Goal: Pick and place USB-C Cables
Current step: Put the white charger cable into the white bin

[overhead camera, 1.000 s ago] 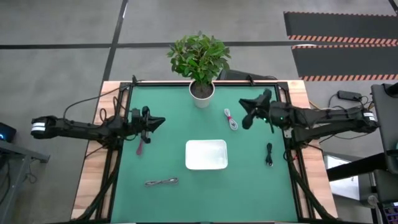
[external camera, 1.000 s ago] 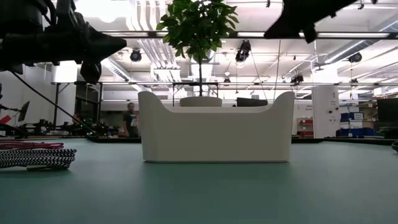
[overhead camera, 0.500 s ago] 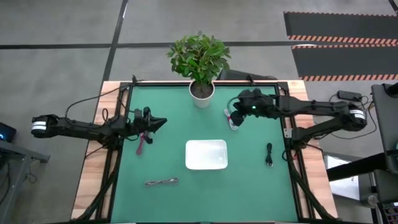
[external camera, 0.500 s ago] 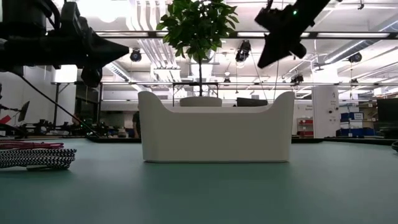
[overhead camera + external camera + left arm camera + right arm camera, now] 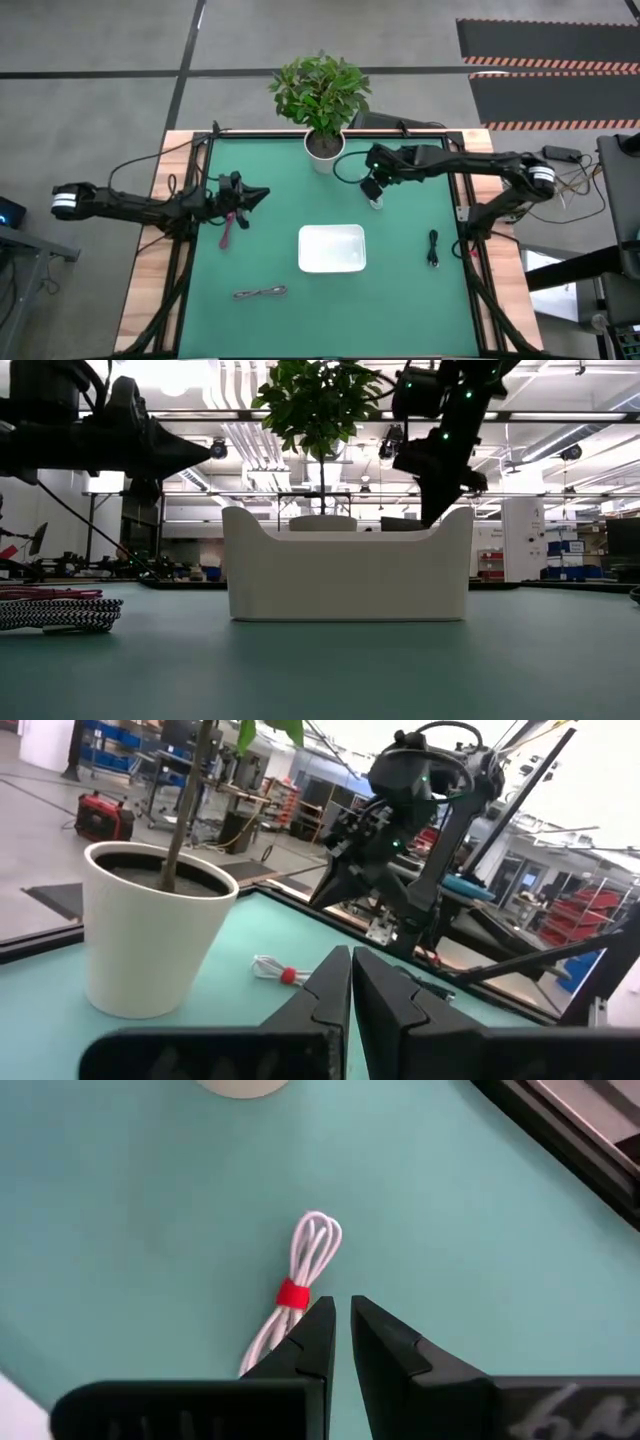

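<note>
**Risk of a missed grasp at the white cable**

Trouble is likeliest at the right gripper [image 5: 340,1305]. It hangs over the white cable [image 5: 290,1315], which lies on the bench [image 5: 400,300] beyond the tray [image 5: 302,250], toward the pot [image 5: 325,148]. Its fingers [image 5: 315,1340] are pressed almost together and hold nothing. Lowered like this, they would probably push the bundle aside or pin it flat, so they need to spread first. The cable also sits off to one side of the tips, so a straight drop may catch only a loop.

The pot stands near, beyond the tray, and a wide swing could clip it. The left gripper [image 5: 258,195] waits left of the tray, fingers together, beside the pink cable [image 5: 226,232]. The grey-brown cable [image 5: 260,293] lies nearer than the tray to its left, and the black cable [image 5: 433,248] to its right. Nothing blocks the way to the tray.
</note>
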Robot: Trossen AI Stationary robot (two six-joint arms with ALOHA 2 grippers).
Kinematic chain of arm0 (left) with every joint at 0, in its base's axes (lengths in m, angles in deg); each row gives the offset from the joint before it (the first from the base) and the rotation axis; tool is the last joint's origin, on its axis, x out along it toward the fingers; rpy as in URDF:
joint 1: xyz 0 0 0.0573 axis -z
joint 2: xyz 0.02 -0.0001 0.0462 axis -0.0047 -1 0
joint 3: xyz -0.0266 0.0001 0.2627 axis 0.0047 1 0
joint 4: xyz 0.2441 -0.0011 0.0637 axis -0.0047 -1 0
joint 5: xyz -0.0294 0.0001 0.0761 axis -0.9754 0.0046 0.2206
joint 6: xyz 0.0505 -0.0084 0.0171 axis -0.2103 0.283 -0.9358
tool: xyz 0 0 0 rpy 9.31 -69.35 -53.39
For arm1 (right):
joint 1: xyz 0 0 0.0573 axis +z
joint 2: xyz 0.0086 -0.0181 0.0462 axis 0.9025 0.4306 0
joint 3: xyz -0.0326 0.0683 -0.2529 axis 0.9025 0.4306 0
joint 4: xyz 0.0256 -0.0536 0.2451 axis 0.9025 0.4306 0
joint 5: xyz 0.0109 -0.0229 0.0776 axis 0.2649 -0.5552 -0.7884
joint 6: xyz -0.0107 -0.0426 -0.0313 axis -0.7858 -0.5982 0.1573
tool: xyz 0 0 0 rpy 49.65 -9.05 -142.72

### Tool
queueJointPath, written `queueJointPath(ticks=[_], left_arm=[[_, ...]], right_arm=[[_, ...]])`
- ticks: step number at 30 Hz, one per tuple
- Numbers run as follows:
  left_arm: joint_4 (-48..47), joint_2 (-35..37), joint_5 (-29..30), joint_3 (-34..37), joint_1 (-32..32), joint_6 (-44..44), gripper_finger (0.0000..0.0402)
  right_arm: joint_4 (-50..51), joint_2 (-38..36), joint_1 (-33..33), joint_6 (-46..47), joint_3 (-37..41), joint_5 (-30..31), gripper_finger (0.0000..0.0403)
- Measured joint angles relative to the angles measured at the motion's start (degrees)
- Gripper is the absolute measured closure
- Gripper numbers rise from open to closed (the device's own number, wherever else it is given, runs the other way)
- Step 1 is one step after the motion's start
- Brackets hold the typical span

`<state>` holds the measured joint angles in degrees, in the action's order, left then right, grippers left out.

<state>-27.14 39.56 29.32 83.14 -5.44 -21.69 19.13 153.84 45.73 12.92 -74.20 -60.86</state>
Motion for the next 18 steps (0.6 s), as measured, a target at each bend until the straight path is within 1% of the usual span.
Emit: queueJointPath(ticks=[3,6,13,18], left_arm=[[-0.1,-0.8,0.0,0.0,0.0,0.0,0.0402],[-0.1,-1.7,0.0,0.0,0.0,0.0,0.0402],[-0.1,-3.2,0.0,0.0,0.0,0.0,0.0402],[0.1,-3.6,0.0,0.0,0.0,0.0,0.0402]], right_arm=[[0.1,2.0,-1.2,0.0,-1.0,-0.1,0.0367],[0.1,3.4,-1.9,0.5,-1.9,0.0,0.0349],[-0.1,5.0,-2.4,1.0,-2.7,0.2,0.0278],[0.1,4.4,-2.4,3.8,-2.7,0.1,0.0229]])
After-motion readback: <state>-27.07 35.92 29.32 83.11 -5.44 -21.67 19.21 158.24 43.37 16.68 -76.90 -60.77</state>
